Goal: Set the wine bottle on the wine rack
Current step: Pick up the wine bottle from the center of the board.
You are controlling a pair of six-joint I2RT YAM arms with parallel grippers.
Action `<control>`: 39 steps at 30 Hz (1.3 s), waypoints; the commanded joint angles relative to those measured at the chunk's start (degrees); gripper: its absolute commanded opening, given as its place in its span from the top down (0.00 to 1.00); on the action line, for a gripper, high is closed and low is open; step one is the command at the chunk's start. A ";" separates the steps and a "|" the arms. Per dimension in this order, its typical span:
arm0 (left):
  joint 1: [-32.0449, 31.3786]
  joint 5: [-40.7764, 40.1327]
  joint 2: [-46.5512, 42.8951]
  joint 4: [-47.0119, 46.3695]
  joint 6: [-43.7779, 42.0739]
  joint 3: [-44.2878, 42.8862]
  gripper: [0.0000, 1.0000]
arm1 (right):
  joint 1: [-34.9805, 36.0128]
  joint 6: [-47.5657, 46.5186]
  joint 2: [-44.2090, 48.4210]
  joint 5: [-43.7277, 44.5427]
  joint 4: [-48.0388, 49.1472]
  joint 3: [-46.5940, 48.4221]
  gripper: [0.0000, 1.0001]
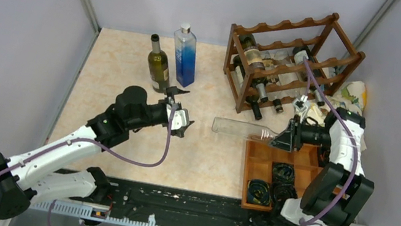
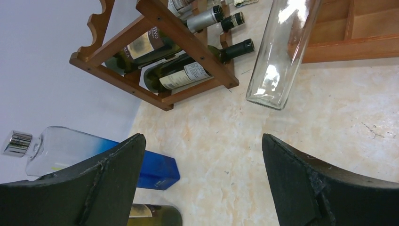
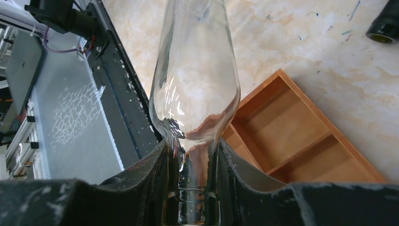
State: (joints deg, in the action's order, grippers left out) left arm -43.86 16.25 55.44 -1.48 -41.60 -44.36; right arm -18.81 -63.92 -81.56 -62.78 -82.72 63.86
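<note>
We hold the clear wine bottle (image 1: 239, 129) in the right gripper (image 1: 282, 138), whose jaws pinch narrow on the neck just below the shoulder. The bottle lies level in the air above the table (image 1: 202, 157). Its base points toward the left gripper (image 1: 181, 113), which is spread to its widest, holds nothing and is a little apart from the glass. The wine rack (image 1: 282, 26) stands at the back right, with several dark bottles (image 1: 252, 54) lying in its lower tiers.

As we judge it, the step is carrying the bottle to a free cradle. A neck grip leaves the heavy body hanging far out, so we should move slowly and keep it level. We should also turn it to lie the way the racked bottles do before lowering it onto 2 scalloped rails. The top tier looks free, and we would pick it.

The table is pale, marbled and smooth, so a dropped bottle would probably roll. Grey walls (image 1: 14, 24) close 3 sides. A green bottle (image 1: 158, 65) and a blue bottle (image 1: 185, 57) stand upright at the back. The wooden compartment tray (image 1: 246, 177) lies under the right arm, so the swing should pass above it.
</note>
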 commanded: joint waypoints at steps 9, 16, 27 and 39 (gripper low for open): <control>0.24 -0.16 -0.03 0.01 0.56 -0.20 0.01 | -11.76 -1.20 8.33 1.32 -3.61 1.85 1.00; 0.26 0.73 -0.32 0.25 0.38 -0.28 0.01 | -15.68 -0.65 8.19 4.93 -3.56 3.21 1.00; 0.26 1.66 -0.33 0.86 0.03 -0.47 0.01 | -25.68 -2.33 5.60 7.65 -3.66 7.32 1.00; 0.26 2.37 0.09 1.04 -0.14 -0.46 0.01 | -31.79 -0.74 -0.06 3.16 -3.62 17.00 1.00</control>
State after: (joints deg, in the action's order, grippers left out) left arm -43.86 17.21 55.61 -0.80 -41.65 -44.36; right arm -49.28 -64.88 -80.51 -51.57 -85.54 75.13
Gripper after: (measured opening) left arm 0.987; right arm 0.342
